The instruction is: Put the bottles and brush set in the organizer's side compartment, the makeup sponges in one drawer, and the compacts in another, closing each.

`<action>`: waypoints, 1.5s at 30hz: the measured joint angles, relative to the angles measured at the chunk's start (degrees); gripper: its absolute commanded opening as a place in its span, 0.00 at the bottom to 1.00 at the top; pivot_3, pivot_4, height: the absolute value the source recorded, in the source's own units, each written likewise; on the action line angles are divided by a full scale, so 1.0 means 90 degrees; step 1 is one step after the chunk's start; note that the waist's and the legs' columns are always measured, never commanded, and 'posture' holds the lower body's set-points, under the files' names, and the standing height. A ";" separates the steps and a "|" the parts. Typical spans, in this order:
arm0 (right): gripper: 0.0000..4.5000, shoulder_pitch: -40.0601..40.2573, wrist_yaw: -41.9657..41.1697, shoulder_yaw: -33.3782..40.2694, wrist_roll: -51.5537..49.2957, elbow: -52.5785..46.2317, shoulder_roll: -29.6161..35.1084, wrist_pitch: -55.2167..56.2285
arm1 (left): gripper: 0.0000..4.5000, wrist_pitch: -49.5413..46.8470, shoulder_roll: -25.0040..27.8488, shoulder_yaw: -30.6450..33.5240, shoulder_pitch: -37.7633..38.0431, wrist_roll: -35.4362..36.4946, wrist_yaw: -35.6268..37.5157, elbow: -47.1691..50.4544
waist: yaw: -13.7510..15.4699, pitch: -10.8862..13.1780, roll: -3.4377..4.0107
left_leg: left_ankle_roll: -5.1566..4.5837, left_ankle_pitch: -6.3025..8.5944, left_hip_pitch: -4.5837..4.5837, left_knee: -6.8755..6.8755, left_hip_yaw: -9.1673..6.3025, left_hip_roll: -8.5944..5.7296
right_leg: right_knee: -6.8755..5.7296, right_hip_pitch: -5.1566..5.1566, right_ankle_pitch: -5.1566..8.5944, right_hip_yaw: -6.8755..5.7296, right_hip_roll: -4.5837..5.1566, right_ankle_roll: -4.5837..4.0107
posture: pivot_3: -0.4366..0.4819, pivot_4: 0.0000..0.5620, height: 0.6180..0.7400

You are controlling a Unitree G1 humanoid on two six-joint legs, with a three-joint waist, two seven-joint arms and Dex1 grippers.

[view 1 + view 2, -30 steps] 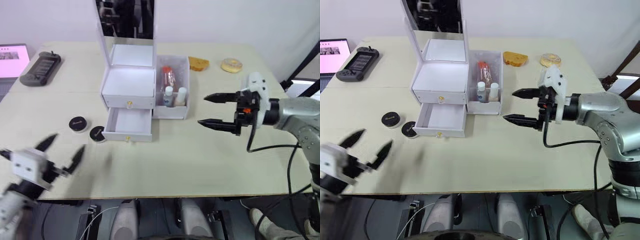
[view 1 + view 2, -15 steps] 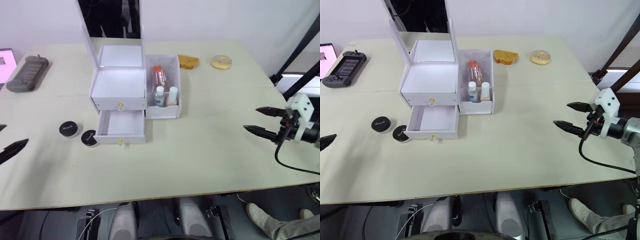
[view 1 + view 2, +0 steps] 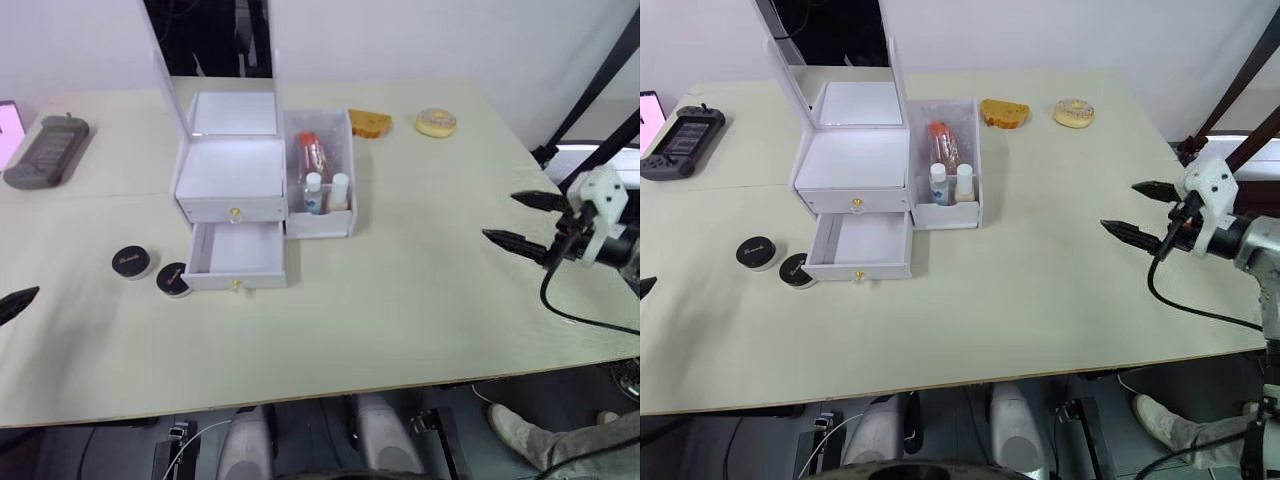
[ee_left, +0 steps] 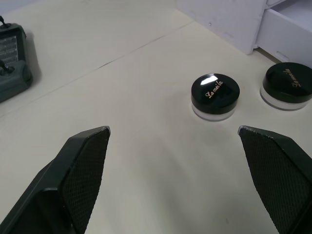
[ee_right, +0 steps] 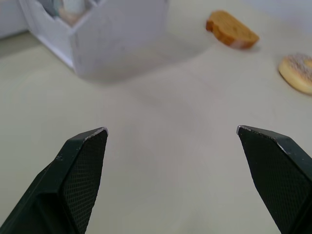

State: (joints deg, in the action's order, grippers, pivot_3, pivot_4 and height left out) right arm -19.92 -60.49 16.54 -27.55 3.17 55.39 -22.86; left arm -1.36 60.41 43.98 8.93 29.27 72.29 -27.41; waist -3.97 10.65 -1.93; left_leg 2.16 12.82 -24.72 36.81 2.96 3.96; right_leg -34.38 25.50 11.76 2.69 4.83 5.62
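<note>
Both of my arms have drawn back from the middle of the table [image 3: 400,300] since a second ago: then my right claw [image 3: 522,221] hung close beside the organizer [image 3: 262,185] and my left claw [image 4: 175,146] was up over the near left part of the table, and now the right one sits out by the right edge while the left is at the left edge, with just a fingertip [image 3: 18,300] showing from the head view. Neither claw holds anything; both have their fingers spread wide.

On the organizer, the mirror [image 3: 205,45] stands upright at the back. Its upper drawer [image 3: 232,208] is shut and its lower drawer [image 3: 237,260] is pulled out, with nothing visible inside. The side compartment [image 3: 320,180] on the organizer's right holds the two white-capped bottles [image 3: 326,192] standing side by side at its front, with an orange-capped item [image 3: 311,152] lying behind them. I cannot make out the brush set.

The two compacts [image 4: 215,93] lie on the table left of the open drawer, near each other but apart; the one nearer the organizer [image 4: 286,83] is just beside the drawer's front corner. My left claw points toward them, well short of touching.

A black handheld console [image 3: 45,152] rests at the far left, and a piece of bread [image 3: 369,123] and a doughnut [image 3: 435,122] lie beyond the organizer on the right.
</note>
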 measured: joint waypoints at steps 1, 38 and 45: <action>1.00 -0.0093 0.0005 -0.0039 -0.0182 -0.0264 -0.0033 -0.0269 | 0.99 -0.0085 -0.0093 0.0003 0.0080 0.0019 -0.0006 0.0240 | -0.0002 0.0000 0.0000 | 0.0000 0.0000 0.0000 0.0000 0.0002 0.0000 | 0.0000 -0.0001 0.0000 0.0001 0.0001 0.0000 | 0.48 0.27 0.98; 1.00 -0.4827 -0.1080 -0.2571 -0.2294 -0.2029 0.0834 -0.5367 | 0.99 -0.0007 -0.2908 -0.2332 0.0062 -0.0679 -0.1974 0.2787 | 0.0005 -0.0003 0.0002 | -0.0004 -0.0002 -0.0006 0.0007 0.0015 -0.0007 | 0.0004 0.0002 -0.0001 -0.0005 0.0022 -0.0002 | 0.48 0.27 0.98; 1.00 -0.4921 -0.1019 -0.2591 -0.2277 -0.2085 0.0835 -0.5546 | 0.99 0.0066 -0.2841 -0.2715 -0.0477 -0.0958 -0.2121 0.2358 | 0.0007 -0.0003 0.0002 | -0.0005 -0.0003 -0.0006 0.0005 0.0015 -0.0006 | 0.0002 0.0003 -0.0002 -0.0006 0.0021 -0.0001 | 0.48 0.27 0.98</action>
State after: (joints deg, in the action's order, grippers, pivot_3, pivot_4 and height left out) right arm -64.21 -69.66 -6.78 -48.05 -15.60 62.90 -72.77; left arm -0.77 34.84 19.55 4.64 20.65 53.20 -6.19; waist -3.91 10.62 -1.91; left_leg 2.11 12.79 -24.78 36.86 3.10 3.90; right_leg -34.36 25.53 11.75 2.64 5.01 5.61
